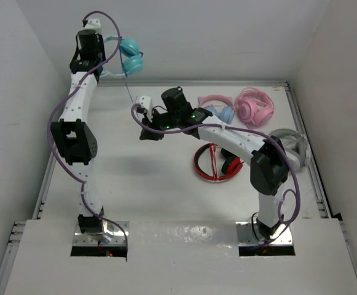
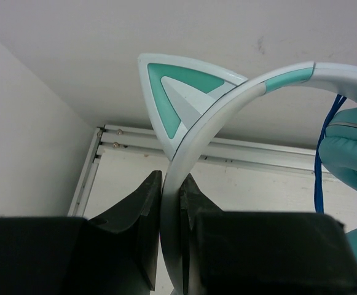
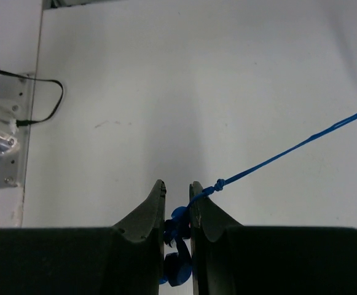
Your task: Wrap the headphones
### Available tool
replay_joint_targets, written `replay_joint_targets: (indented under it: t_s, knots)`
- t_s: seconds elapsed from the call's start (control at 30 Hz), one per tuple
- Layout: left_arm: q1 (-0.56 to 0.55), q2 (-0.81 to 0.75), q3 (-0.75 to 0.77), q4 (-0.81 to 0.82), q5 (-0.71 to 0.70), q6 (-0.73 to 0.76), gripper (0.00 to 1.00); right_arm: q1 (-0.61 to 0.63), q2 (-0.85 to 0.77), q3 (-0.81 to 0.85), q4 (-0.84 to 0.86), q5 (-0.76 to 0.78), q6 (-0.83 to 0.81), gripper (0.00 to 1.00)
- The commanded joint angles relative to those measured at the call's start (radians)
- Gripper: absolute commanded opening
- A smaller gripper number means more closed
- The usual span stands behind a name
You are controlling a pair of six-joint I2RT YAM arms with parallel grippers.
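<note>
Top ext cam: fixed high up & behind, looks down/fwd over whole table (image 1: 135, 184), arm bases (image 1: 98, 230) at bottom of frame, back wall (image 1: 196, 37) up top; widest, farthest view. L wrist cam: right behind left gripper (image 2: 171, 196), looks out along its fingers (image 2: 135, 209), v. close, aimed at back wall & far rail (image 2: 227, 150). R wrist cam: behind right gripper (image 3: 177, 200), pointing down at table, close. Shared: top + L wrist both catch headphones (image 2: 227, 104) & far rail; top + R wrist both catch cable (image 3: 289, 144) & bare table.
</note>
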Motion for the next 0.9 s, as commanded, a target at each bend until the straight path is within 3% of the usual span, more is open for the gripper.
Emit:
replay_joint_targets:
  t_s: [0.0, 0.27, 0.33, 0.47, 0.57, 0.7, 0.87]
  knots:
    - [0.01, -0.049, 0.031, 0.226, -0.011, -0.017, 0.0, 0.016, -0.067, 0.037, -0.147, -0.005, -0.091, 0.0]
    - [0.013, -0.022, 0.103, 0.216, -0.023, -0.037, 0.0, 0.019, -0.085, -0.015, -0.142, -0.018, -0.076, 0.0]
    - [-0.016, -0.023, 0.084, 0.232, -0.049, 0.044, 0.0, 0.019, -0.085, 0.005, -0.142, -0.028, -0.068, 0.0]
    - [-0.111, -0.069, -0.11, 0.296, -0.082, 0.315, 0.0, 0.017, -0.095, 0.121, -0.122, -0.044, -0.044, 0.0]
    - [-0.138, -0.123, -0.219, 0.315, 0.074, 0.315, 0.0, -0.006, -0.115, 0.245, -0.121, 0.037, -0.098, 0.0]
    - [-0.154, -0.121, -0.199, 0.216, 0.205, 0.327, 0.0, -0.137, -0.128, 0.334, -0.118, 0.117, -0.119, 0.0]
    - [-0.189, -0.179, -0.281, 0.151, 0.354, 0.429, 0.0, -0.277, -0.13, 0.358, -0.083, 0.174, -0.114, 0.0]
